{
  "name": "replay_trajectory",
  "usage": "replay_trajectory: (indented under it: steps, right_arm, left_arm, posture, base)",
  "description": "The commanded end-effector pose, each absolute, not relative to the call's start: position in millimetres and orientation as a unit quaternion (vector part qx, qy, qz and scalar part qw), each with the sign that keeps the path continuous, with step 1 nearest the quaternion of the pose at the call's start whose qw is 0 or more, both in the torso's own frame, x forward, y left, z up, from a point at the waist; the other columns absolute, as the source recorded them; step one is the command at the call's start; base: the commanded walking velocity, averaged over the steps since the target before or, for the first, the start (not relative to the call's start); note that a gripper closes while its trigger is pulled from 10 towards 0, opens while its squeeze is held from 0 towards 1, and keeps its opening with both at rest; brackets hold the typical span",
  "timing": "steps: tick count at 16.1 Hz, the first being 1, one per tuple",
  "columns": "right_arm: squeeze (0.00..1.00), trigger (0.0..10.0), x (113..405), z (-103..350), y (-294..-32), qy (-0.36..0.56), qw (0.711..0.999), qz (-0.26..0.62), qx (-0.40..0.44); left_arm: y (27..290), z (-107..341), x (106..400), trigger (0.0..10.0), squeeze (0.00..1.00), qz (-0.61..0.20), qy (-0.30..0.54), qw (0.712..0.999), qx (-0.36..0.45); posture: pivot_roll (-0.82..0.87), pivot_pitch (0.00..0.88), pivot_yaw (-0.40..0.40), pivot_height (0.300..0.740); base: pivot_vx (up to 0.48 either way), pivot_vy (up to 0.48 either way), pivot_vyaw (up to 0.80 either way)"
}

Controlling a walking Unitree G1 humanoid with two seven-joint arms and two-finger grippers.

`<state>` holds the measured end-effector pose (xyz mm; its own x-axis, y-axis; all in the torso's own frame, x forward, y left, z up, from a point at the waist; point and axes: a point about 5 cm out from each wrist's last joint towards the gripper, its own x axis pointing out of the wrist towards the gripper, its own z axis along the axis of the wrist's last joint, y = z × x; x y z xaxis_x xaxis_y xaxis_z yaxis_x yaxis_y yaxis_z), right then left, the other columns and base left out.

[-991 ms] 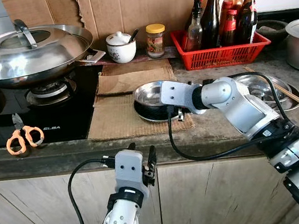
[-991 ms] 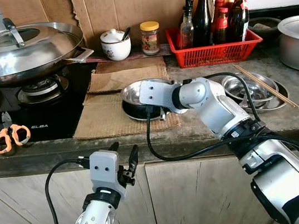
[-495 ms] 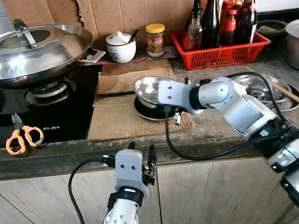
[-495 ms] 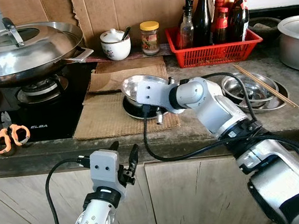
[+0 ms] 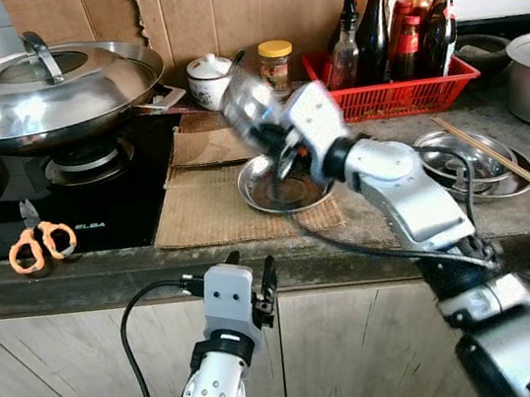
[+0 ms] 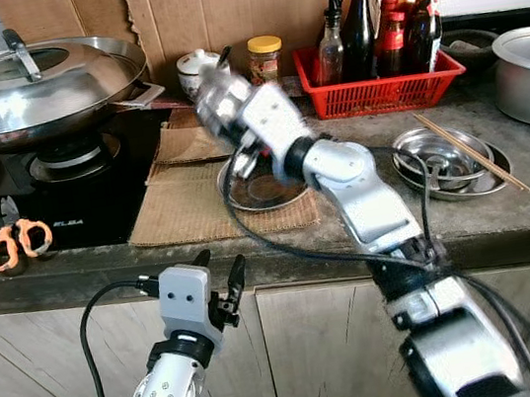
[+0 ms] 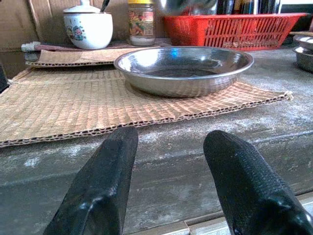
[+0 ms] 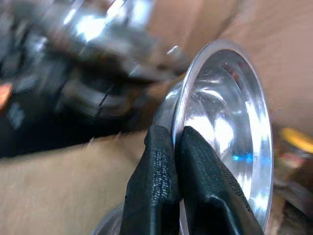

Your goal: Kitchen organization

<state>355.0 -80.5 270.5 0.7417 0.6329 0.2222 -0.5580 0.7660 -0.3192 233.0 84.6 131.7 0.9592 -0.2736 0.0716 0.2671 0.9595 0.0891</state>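
Observation:
My right gripper [image 5: 274,139] is shut on the rim of a small steel bowl [image 5: 250,109], holding it tilted on edge and blurred above the cardboard mat [image 5: 208,205]. In the right wrist view the fingertips [image 8: 159,152] pinch the bowl's rim [image 8: 222,127]. Below it a shallow steel dish [image 5: 283,186] rests on the mat, and the dish [image 7: 183,66] lies straight ahead in the left wrist view. My left gripper [image 5: 253,278] hangs open in front of the counter edge, below the mat, holding nothing.
A lidded wok [image 5: 44,87] sits on the stove at the left, with orange scissors [image 5: 40,244] near the front edge. A ceramic pot [image 5: 207,75], a jar [image 5: 276,65] and a red basket of bottles [image 5: 393,89] line the back. Stacked steel dishes with chopsticks [image 5: 474,162] lie to the right.
My right gripper has lifted the steel bowl off the dish, up and toward the back left, tipping it on edge. The left arm has stayed still.

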Motion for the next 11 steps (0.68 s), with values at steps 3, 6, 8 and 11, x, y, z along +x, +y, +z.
replay_trajectory:
  steps: [3, 6, 8, 11]
  right_arm:
    - [0.00, 0.0, 346, 290, -100, -0.241, 0.940, 0.238, -0.025]
    - [0.00, 0.0, 319, 277, -104, -0.267, 0.945, 0.184, 0.052]
    - [0.00, 0.0, 314, 275, -104, -0.271, 0.945, 0.173, 0.063]
    - [0.00, 0.0, 308, 269, -105, -0.264, 0.949, 0.153, 0.078]
  left_arm:
    - [87, 133, 236, 10.0, 0.00, -0.131, -0.056, 0.989, 0.047]
    - [88, 143, 236, 10.0, 0.00, -0.122, -0.078, 0.989, 0.032]
    - [90, 144, 237, 10.0, 0.00, -0.119, -0.072, 0.990, 0.029]
    - [92, 145, 239, 10.0, 0.00, -0.117, -0.074, 0.990, 0.026]
  posture:
    - [0.07, 0.000, -0.053, 0.740]
    - [0.07, 0.000, -0.047, 0.740]
    - [0.07, 0.000, -0.045, 0.740]
    - [0.08, 0.000, -0.038, 0.740]
  base:
    - [0.000, 0.000, 0.00]
    - [0.000, 0.000, 0.00]
    - [0.000, 0.000, -0.22]
    - [0.000, 0.000, -0.79]
